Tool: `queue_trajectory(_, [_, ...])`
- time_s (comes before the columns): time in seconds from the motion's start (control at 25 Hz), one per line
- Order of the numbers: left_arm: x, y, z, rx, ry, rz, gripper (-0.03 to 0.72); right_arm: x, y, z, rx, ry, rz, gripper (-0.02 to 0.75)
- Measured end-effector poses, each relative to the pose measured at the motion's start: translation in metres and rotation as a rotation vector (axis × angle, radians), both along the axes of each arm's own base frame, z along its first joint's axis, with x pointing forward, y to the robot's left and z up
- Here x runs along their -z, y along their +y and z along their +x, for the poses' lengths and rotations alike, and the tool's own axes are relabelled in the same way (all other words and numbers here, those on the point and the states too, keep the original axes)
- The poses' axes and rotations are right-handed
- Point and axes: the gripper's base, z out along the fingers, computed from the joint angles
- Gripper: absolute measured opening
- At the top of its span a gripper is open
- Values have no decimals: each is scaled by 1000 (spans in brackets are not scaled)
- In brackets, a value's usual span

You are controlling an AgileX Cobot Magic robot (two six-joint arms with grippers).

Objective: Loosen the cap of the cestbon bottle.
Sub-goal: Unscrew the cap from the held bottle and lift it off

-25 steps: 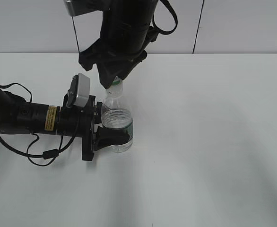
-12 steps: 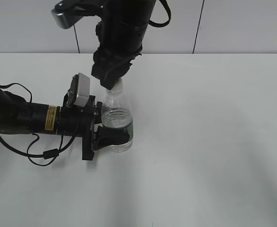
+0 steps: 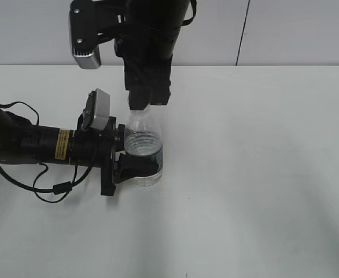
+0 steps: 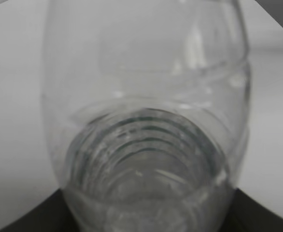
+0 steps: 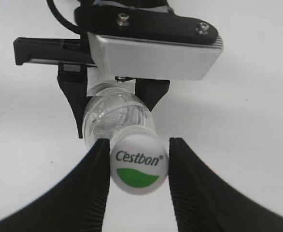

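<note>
- Cestbon bottle upright on the white surface, directly below the right gripper.
- Left gripper clamped on the bottle's lower body from its left side, fingers closed around the label band.
- Cap between the right fingers; left one touching the cap, right one seemingly a sliver apart.

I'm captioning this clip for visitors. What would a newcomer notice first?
The clear bottle standing mid-table, clamped low by the left gripper reaching in from the side. From above, the right gripper brackets its white cap, printed C'estbon over a green half-disc.
</note>
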Motion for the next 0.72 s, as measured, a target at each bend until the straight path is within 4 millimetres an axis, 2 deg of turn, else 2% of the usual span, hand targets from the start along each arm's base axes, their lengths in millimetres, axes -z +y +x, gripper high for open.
queue_trajectory(0.28, [0, 0, 0, 11, -1, 5, 370, 0, 0, -1, -204, -54, -30, 291])
queue_trajectory(0.72, [0, 0, -2, 26, -2, 8, 370, -6, -2, -4, -232, -59, -27, 289])
